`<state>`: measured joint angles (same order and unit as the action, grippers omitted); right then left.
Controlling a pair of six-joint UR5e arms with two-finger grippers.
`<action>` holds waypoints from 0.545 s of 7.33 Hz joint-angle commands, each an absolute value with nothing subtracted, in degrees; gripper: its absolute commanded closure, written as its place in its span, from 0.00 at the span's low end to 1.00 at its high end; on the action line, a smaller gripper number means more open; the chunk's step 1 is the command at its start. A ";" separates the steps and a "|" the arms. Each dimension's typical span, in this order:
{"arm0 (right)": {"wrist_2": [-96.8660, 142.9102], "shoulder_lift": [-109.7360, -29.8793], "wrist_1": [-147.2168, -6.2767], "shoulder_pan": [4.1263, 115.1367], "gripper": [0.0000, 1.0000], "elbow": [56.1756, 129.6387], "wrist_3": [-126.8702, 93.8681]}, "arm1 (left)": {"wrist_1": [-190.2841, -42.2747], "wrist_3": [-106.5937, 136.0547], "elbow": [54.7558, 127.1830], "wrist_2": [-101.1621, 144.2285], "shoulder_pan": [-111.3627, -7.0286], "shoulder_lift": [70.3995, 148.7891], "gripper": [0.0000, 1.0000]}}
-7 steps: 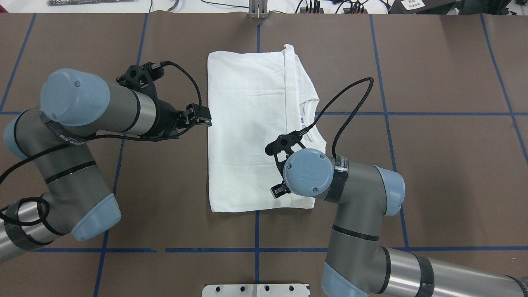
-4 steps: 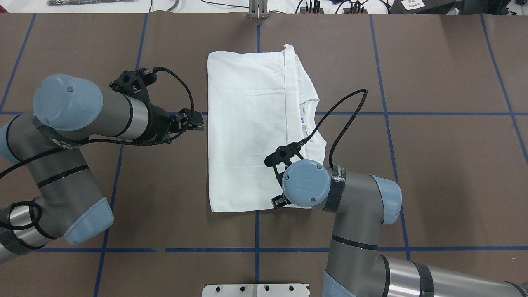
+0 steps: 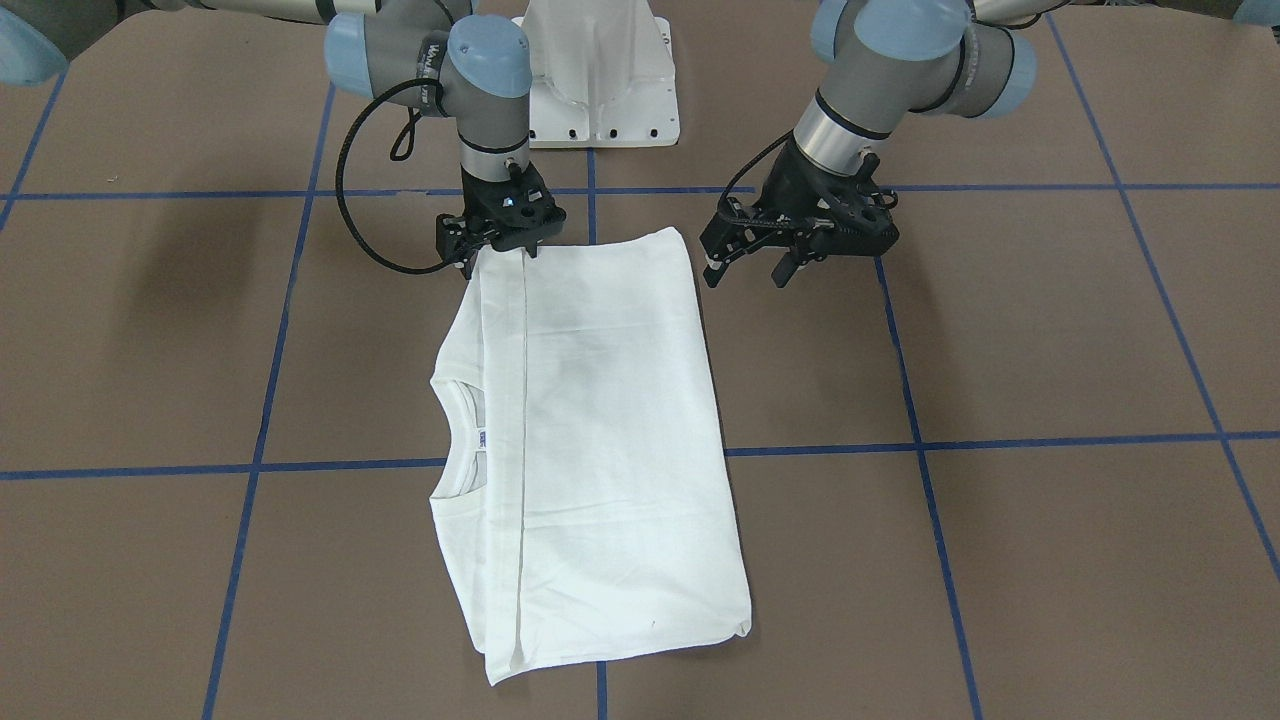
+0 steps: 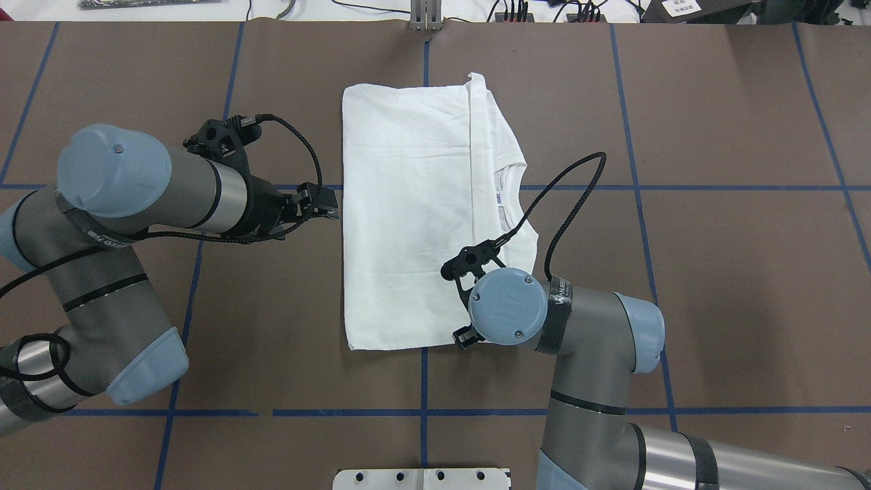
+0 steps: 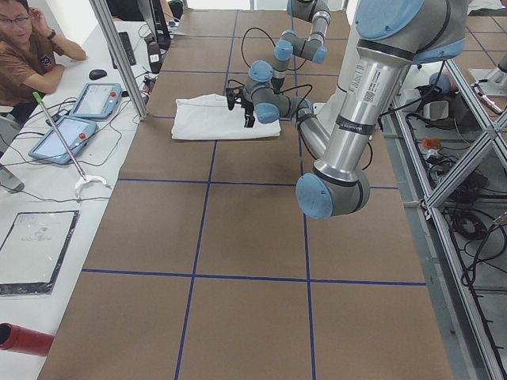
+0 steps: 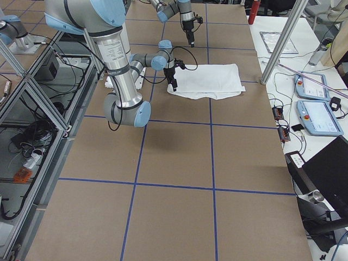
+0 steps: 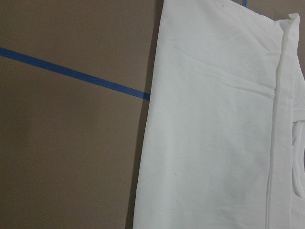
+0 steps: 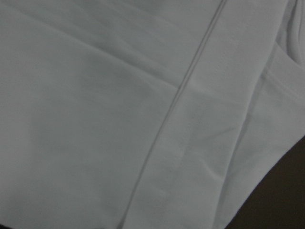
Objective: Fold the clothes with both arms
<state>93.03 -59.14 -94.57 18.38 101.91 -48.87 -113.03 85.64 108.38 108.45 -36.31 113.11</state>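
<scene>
The white shirt (image 4: 408, 218) lies folded flat at the table's middle, its ribbed collar (image 4: 507, 204) and small neck label (image 4: 498, 199) showing on the right side. My left gripper (image 4: 331, 202) hovers open just off the shirt's left edge, holding nothing; in the front-facing view the left gripper (image 3: 745, 270) stands apart from the shirt (image 3: 600, 430). My right gripper (image 3: 500, 255) sits over the shirt's edge nearest the robot, beside the fold line, and looks open. From overhead the wrist cap mostly hides the right gripper (image 4: 466, 335). Both wrist views show only cloth (image 8: 119, 119) and table.
A white pedestal (image 3: 600, 70) stands between the arm bases. Blue tape lines (image 4: 680, 187) cross the brown table. A person (image 5: 32, 55) sits beyond the far table edge, with tablets (image 5: 67, 131) and cables beside them. Open table lies on both sides of the shirt.
My left gripper has barely moved beside the shirt's left edge. My right gripper has slid toward the robot, reaching the shirt's near edge. The shirt has not moved.
</scene>
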 commanded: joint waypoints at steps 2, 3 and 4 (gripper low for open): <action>93.16 -60.90 -94.57 18.63 0.00 102.21 -48.78 | -113.03 85.69 108.28 108.46 -36.30 113.38 0.00; 93.95 -61.08 -94.66 19.68 0.00 102.39 -48.69 | -113.03 85.78 108.28 108.46 -36.12 113.47 0.00; 94.13 -62.13 -94.57 20.12 0.00 102.57 -48.60 | -113.03 86.13 108.28 108.46 -35.51 113.64 0.00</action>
